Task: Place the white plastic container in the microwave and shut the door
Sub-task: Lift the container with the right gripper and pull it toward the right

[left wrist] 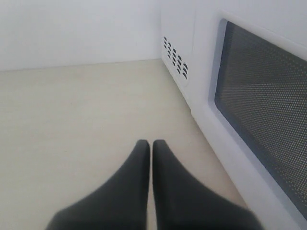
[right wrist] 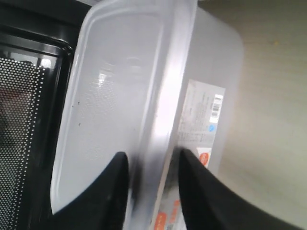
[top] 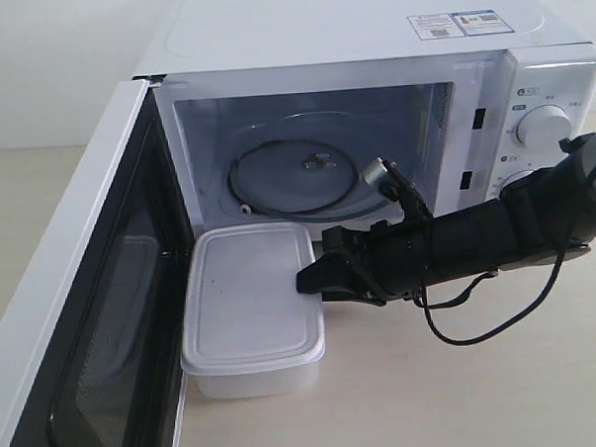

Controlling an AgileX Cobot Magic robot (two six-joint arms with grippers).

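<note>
The microwave (top: 369,32) is standing at the far side of the table (top: 464,394) with its door (top: 105,331) hanging wide open to the left. The glass plate (top: 296,174) inside is carrying nothing. The white container (top: 247,305) is sitting on the table just in front of the opening, at its left part, close beside the inner face of the door, with the lid on.

The right gripper (top: 310,280) is reaching in from the right. It is straddling the right rim of the container, one finger over the lid and one against the side wall with the label (right wrist: 201,115). I cannot tell if it is already pressing.

The left gripper (left wrist: 151,143) is hovering on the outer side of the door with fingers together, holding nothing.
</note>
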